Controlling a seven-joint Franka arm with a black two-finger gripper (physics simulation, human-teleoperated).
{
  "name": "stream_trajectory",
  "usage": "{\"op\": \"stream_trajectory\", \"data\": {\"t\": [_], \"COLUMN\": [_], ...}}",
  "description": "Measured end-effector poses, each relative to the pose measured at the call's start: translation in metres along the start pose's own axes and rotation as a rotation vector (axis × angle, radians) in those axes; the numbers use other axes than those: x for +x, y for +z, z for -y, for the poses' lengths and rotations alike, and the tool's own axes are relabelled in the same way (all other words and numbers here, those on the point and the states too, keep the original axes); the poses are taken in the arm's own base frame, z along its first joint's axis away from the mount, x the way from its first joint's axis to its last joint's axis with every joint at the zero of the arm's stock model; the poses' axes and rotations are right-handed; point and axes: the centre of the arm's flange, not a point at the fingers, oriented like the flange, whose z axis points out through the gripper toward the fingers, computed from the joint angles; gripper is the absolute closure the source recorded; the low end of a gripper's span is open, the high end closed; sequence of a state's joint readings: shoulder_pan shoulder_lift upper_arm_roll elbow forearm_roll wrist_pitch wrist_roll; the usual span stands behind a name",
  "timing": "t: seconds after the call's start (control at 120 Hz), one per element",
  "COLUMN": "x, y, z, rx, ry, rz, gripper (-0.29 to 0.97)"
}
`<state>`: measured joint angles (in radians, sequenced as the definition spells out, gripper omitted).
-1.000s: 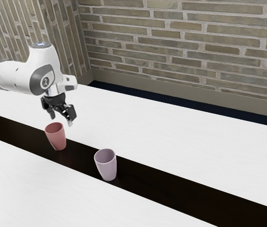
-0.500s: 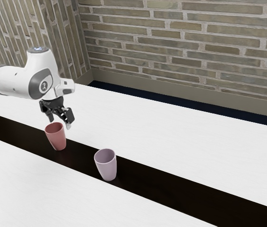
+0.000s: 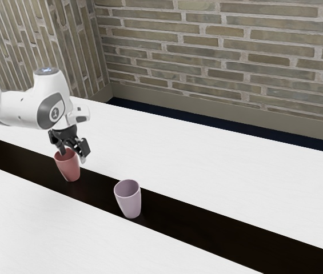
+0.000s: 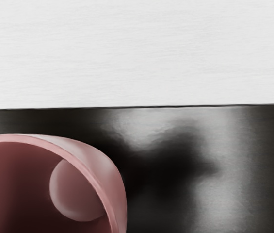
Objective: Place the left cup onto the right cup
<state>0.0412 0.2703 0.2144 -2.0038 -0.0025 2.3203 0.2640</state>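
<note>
Confirming gripper [image 3: 72,152] state, Unit B?
Unit B: Fingers spread, apparently straddling the pink cup [image 3: 68,166] rim. Cup upright on dark table strip [image 3: 207,227]; lilac cup [image 3: 128,198] stands apart, toward exterior view's right.

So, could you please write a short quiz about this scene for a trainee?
1. True or false: the pink cup already sits on the lilac cup.
2. On which band of the table do both cups stand? A) the white band B) the dark band
3. Fill the gap: the claw is open, just at the pink cup's ____.

Key: 1 false, the cups stand apart; 2 B; 3 rim.
</note>
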Motion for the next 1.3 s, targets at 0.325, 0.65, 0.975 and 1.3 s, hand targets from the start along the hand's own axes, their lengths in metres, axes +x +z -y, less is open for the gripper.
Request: {"op": "stream_trajectory", "data": {"t": [0.325, 0.65, 0.975, 1.3], "x": [0.001, 0.003, 0.003, 0.004], "y": [0.016, 0.027, 0.041, 0.042], "z": [0.004, 0.004, 0.003, 0.003], "rx": [-0.007, -0.006, -0.008, -0.006], "ry": [0.002, 0.016, 0.02, 0.025], "rz": [-0.002, -0.002, 0.003, -0.004], "gripper": [0.0, 0.05, 0.15, 0.43]}}
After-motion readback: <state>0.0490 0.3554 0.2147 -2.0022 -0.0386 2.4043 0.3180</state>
